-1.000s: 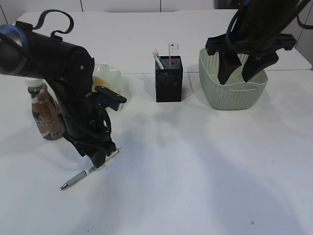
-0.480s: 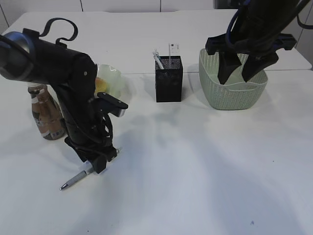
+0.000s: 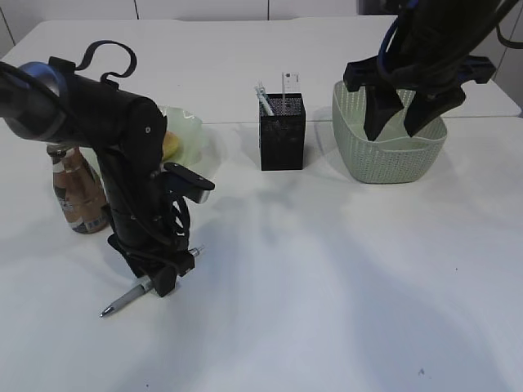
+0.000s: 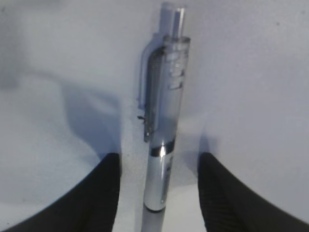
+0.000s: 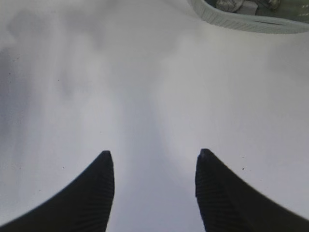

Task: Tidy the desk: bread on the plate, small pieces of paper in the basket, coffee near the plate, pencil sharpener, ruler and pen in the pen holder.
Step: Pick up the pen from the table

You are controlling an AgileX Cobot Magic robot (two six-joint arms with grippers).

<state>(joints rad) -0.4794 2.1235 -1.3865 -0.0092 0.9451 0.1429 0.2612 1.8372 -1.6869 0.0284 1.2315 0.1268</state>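
Left gripper [image 4: 159, 193]: lowered to the desk [image 3: 327, 286] over the pen; its 2 fingers [image 4: 104, 193] are set roughly half apart, one on each side of the barrel, and no contact with the barrel is seen in the left wrist view.
Pen [image 4: 164, 130]: laid flat on the white desk between the left fingers, clip end pointed away from the wrist camera; in the exterior view its tip [image 3: 110, 309] is seen sticking out to the lower left of the arm.
Right gripper [image 3: 400, 114]: held above the desk in front of the basket with jaws parted somewhat over half way; nothing is held between them, and only bare desk is seen between the fingers [image 5: 96, 188] in the right wrist view.
Basket [image 3: 388, 155]: placed at the right rear of the desk; small pieces of paper [image 5: 231, 5] are seen inside it.
Pen holder [image 3: 282, 131]: stood just left of the basket, with items upright in it.
Plate [image 3: 184, 135]: behind the left arm, with the bread [image 3: 170, 145] partly seen on it.
Coffee [image 3: 78, 192]: stood upright left of the left arm, near the plate.
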